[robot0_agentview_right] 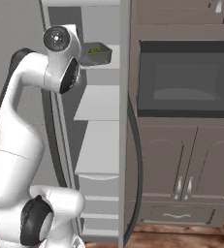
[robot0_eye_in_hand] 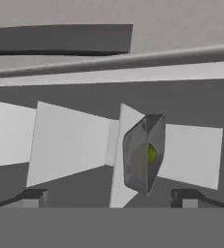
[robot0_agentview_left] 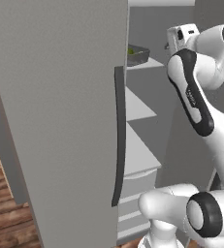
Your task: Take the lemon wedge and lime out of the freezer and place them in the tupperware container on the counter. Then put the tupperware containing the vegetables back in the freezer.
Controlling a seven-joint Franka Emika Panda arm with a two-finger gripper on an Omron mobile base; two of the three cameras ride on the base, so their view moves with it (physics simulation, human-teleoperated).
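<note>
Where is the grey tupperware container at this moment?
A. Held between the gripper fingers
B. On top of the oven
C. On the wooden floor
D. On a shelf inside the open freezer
D: the tupperware container sits on an upper shelf of the open freezer, apart from the open gripper.

lime (robot0_eye_in_hand: 152,154) mostly hidden behind tupperware container (robot0_eye_in_hand: 143,152) wall; lemon wedge too small to tell; freezer (robot0_agentview_left: 60,121) door cut off top and bottom.

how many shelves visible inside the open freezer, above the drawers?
3. Top shelf carries the tupperware container; middle shelf below it; lowest shelf sits just above the white drawers. The door blocks part of the interior, so more could be hidden.
</note>
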